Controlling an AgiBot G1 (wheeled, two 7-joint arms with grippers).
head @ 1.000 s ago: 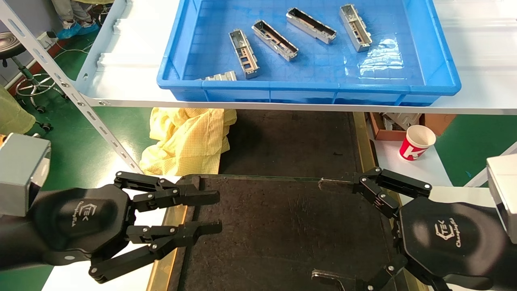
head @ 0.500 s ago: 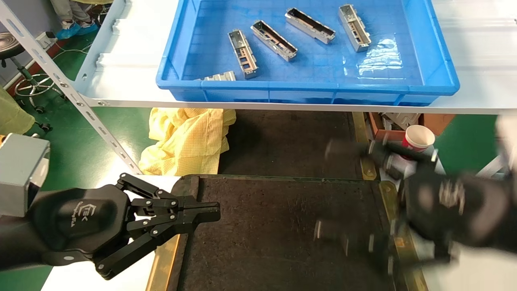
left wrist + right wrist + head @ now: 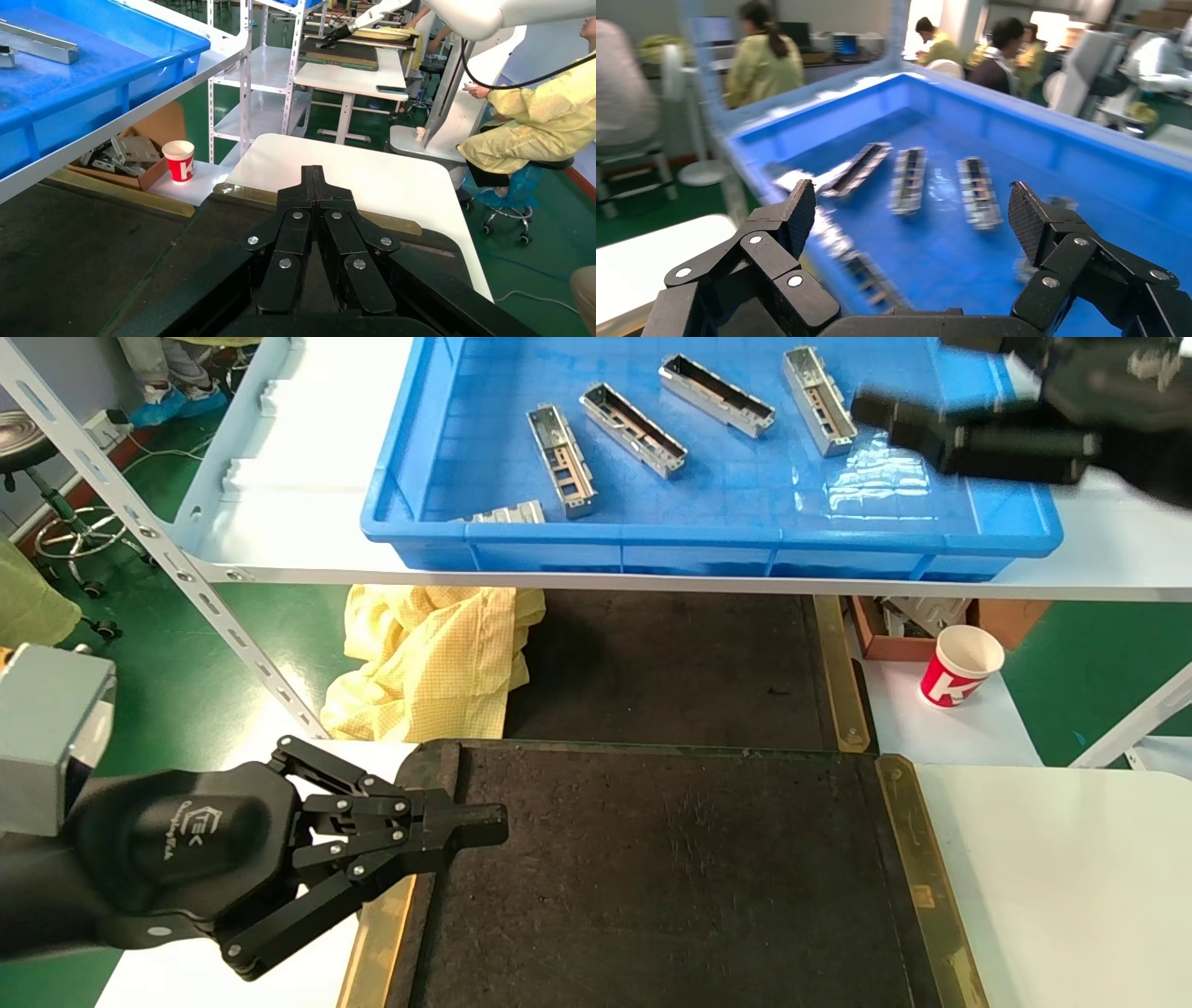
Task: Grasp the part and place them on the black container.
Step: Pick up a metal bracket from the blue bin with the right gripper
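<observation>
Part (image 3: 507,512) half hidden (bin wall), right gripper (image 3: 912,210) blurred

My head camera looks down over blue bin (image 3: 708,537) and black container (image 3: 670,887); right wrist camera faces the same bin (image 3: 1046,133) closely; left wrist camera looks low across the container (image 3: 84,253)

The black container (image 3: 670,877) lies bare across its whole surface; only the left claw (image 3: 484,822), fingers pressed together, overhangs its left edge by the far-left corner. In the blue plastic bin (image 3: 708,537), open blue floor separates the parts (image 3: 819,400), widest at the right, where the spread right claw (image 3: 871,407) hovers above the bin's raised rim.
</observation>
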